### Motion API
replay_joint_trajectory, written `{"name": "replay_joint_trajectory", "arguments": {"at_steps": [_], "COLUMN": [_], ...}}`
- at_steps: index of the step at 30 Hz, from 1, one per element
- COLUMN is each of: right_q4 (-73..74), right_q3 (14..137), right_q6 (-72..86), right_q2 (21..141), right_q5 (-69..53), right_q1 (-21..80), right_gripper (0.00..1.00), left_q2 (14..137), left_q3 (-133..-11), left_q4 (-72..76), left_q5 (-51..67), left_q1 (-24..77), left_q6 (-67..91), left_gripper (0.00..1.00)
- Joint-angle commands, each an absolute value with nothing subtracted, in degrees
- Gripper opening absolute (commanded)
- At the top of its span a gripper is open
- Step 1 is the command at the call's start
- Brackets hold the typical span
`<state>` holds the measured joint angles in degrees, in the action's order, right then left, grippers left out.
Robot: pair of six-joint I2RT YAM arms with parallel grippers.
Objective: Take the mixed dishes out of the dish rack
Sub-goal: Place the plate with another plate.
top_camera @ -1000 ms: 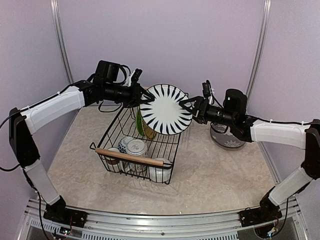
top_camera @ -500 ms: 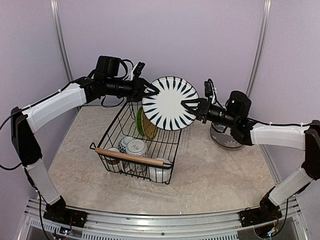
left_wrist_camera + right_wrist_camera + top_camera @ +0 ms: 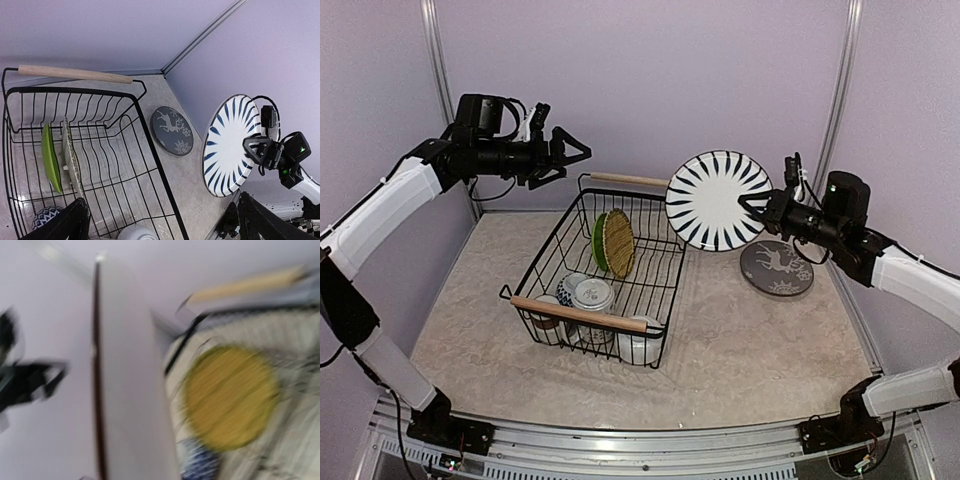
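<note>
The black-and-white striped plate [image 3: 718,200] hangs on edge in the air just right of the dish rack [image 3: 580,313], its rim pinched by the right gripper [image 3: 757,206]. Stiff, glazed and probably breakable, it likely handles best by the rim. The left gripper [image 3: 571,158] hovers wide open and empty, high left of the rack.

striped plate [image 3: 718,200]: white, dark radial stripes; dish rack [image 3: 580,314]: black wire, pale wood handles; grey plate [image 3: 777,268]: white deer print.

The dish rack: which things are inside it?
Inside the dish rack stand a lime green plate and a yellowish plate, both upright. Near the front handle sit a patterned bowl and a white mug; the handle partly covers them.
</note>
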<state>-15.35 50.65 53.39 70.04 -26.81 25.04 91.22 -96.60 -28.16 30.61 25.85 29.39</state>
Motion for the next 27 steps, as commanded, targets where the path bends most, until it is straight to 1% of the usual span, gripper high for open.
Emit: {"name": "replay_joint_trajectory", "arguments": {"at_steps": [1, 5, 10, 14, 17, 21, 27], "right_q4": [-2.3, 9.3, 13.9, 11.8, 6.1, 1.9, -3.1], "right_q3": [50.8, 50.7, 49.6, 47.9, 46.6, 47.4, 50.1], "right_q6": [46.2, 43.5, 40.9, 40.6, 42.3, 43.5, 45.0], "right_q2": [61.8, 58.1, 57.0, 61.3, 65.8, 71.9, 81.8], "right_q5": [-19.8, -15.6, -15.8, -22.0, -29.1, -33.0, -37.0], "right_q1": [17.6, 10.8, 1.7, -5.2, -8.7, -10.7, -12.3], "right_gripper": [0.0, 0.0, 0.0, 0.0, 0.0, 0.0, 0.0], "left_q2": [86.9, 84.9, 82.8, 81.6, 80.9, 79.4, 79.1], "left_q3": [-96.6, -95.4, -92.7, -91.1, -90.4, -89.0, -88.0], "left_q4": [-37.4, -40.4, -40.5, -40.6, -40.8, -40.2, -39.0], "left_q5": [22.4, 17.8, 14.1, 13.6, 12.3, 12.3, 16.3], "left_q1": [25.7, 25.7, 25.6, 25.5, 25.8, 25.9, 26.4], "left_q6": [22.8, 19.3, 16.6, 15.7, 14.9, 14.9, 16.7], "left_gripper": [0.99, 0.99, 0.99, 0.99, 0.99, 0.99, 0.99]}}
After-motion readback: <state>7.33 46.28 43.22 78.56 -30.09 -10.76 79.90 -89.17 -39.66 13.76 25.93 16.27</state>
